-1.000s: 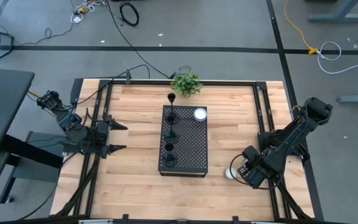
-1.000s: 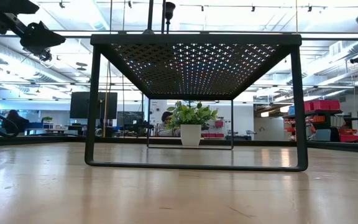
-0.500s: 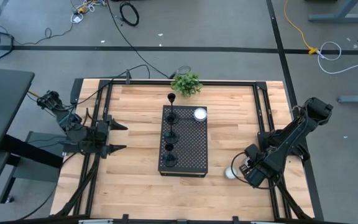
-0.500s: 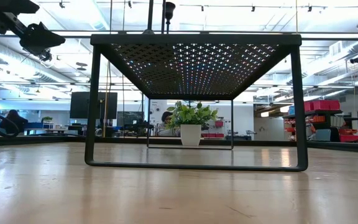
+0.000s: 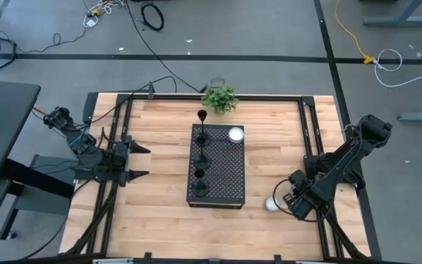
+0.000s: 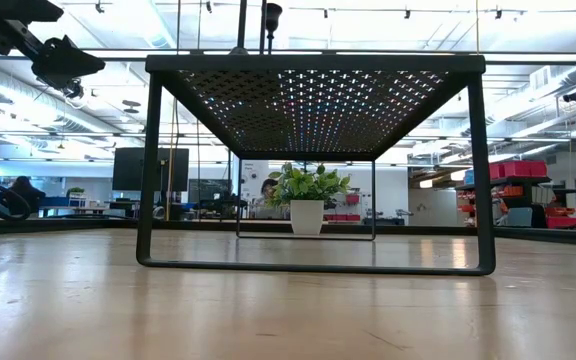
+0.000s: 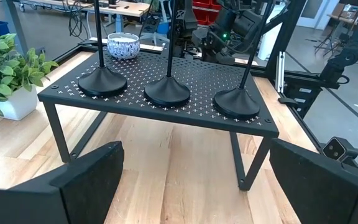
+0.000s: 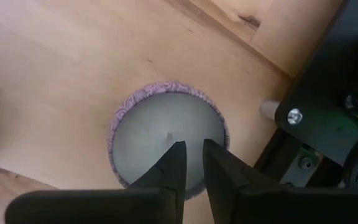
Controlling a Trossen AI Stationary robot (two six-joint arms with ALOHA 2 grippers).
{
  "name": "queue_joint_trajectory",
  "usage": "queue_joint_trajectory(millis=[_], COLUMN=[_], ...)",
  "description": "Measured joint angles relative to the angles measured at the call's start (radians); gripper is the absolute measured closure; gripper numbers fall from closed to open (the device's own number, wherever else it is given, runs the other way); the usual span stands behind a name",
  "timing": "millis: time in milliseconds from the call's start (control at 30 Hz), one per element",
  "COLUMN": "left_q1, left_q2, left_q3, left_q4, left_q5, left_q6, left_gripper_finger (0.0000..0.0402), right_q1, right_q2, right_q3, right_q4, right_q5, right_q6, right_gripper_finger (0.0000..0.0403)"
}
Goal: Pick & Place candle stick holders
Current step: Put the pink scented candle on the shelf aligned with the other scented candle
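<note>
Three candle stick holders stand upright in a row along one side of the black perforated stand at the middle of the table. In the left wrist view their round bases sit flat on the perforated top, apart from one another, thin stems rising out of frame. The spacing looks deliberate, leaving finger room around each stem.

A small patterned bowl sits on the stand's far corner, just beyond the end holder. A potted plant stands off the stand's far end, near the table edge.

Left gripper waits at the left edge of the table, fingers spread wide, facing the stand's long side. It holds nothing. That pose would suit a level approach to a stem, though no approach has begun.

Right gripper hangs low at the near right of the table, pointing straight down over a small round bowl with a purple-patterned rim. Its fingers are drawn narrow, with a thin gap between the tips. They sit over the bowl's inside; cannot tell whether they touch it or pinch anything. In the high view the bowl shows just beside the gripper, well apart from the stand.

No holder is gripped.
</note>
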Motion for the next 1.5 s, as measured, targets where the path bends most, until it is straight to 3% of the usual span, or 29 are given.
queue_joint_trajectory(millis=[233,367,467,1500], left_q1=[0.000,0.000,0.000,0.000], left_q2=[0.000,0.000,0.000,0.000], left_q3=[0.000,0.000,0.000,0.000], left_q4=[0.000,0.000,0.000,-0.075], left_q5=[0.000,0.000,0.000,0.017], left_q6=[0.000,0.000,-0.005,-0.086], left_gripper_finger=[0.0003,0.0003,0.0003,0.0003], right_q1=[-0.001,-0.001,-0.001,0.000], right_q2=[0.000,0.000,0.000,0.000], right_q3=[0.023,0.077,0.089,0.043], right_q4=[-0.019,-0.126,-0.196,-0.125], right_q5=[0.035,0.057,0.015,0.004], right_q6=[-0.012,-0.015,0.012,0.044], right_gripper_finger=[0.0348,0.0348,0.0348,0.0348])
